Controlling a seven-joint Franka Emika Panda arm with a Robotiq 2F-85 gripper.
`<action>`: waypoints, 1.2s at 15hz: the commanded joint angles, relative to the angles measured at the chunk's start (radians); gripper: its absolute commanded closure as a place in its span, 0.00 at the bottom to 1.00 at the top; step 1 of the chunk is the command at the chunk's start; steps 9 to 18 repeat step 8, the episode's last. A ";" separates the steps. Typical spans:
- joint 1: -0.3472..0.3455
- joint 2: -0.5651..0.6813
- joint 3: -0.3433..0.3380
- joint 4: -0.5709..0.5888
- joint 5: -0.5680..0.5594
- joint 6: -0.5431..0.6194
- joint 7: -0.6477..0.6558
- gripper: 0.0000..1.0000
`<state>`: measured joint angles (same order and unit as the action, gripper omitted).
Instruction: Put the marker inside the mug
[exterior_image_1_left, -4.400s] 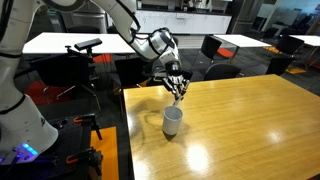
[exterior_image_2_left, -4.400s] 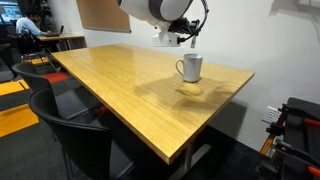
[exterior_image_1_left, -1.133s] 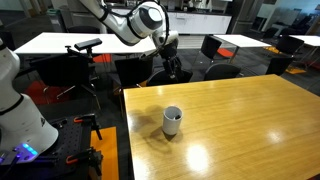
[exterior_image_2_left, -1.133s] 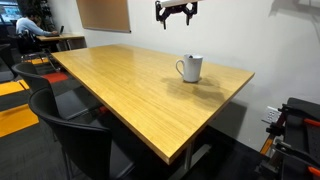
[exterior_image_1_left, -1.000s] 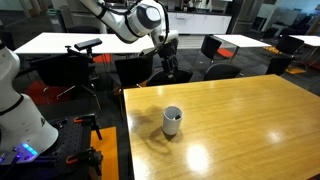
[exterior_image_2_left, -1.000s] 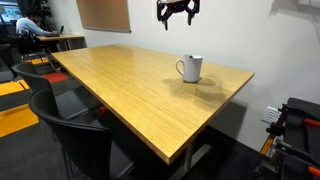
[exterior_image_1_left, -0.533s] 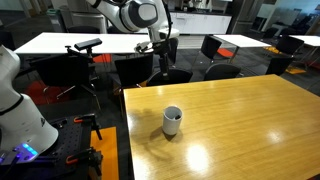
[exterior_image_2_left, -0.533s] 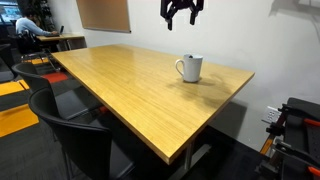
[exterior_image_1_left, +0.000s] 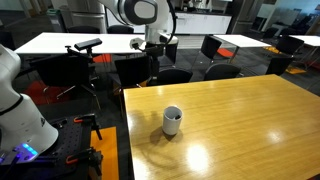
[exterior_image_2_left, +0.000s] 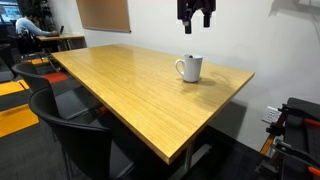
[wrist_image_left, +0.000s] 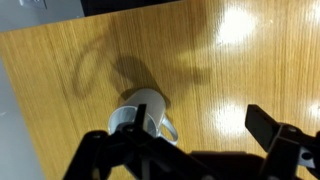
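Note:
The white mug (exterior_image_1_left: 172, 120) (exterior_image_2_left: 190, 68) stands upright on the wooden table (exterior_image_1_left: 240, 125) (exterior_image_2_left: 120, 85), near one edge. In the wrist view the mug (wrist_image_left: 143, 110) lies below me, and the thin dark shape over its mouth is my own gripper finger. The marker can just be made out in the exterior views. My gripper (exterior_image_1_left: 157, 58) (exterior_image_2_left: 196, 25) (wrist_image_left: 195, 135) hangs high above the table, well clear of the mug, open with nothing between its fingers.
Black chairs (exterior_image_2_left: 70, 120) (exterior_image_1_left: 215, 48) stand round the table. Other white tables (exterior_image_1_left: 60, 42) and a black stand (exterior_image_1_left: 85, 48) lie behind. The white robot base (exterior_image_1_left: 15, 100) is beside the table's end.
The open gripper has risen further above the table and drifted sideways. The mug has not moved.

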<state>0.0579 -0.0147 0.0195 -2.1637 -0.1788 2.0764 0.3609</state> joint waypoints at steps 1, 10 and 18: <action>-0.017 -0.020 0.001 0.011 0.016 -0.094 -0.066 0.00; -0.018 -0.003 0.005 0.003 0.001 -0.071 -0.043 0.00; -0.018 -0.003 0.005 0.003 0.001 -0.071 -0.043 0.00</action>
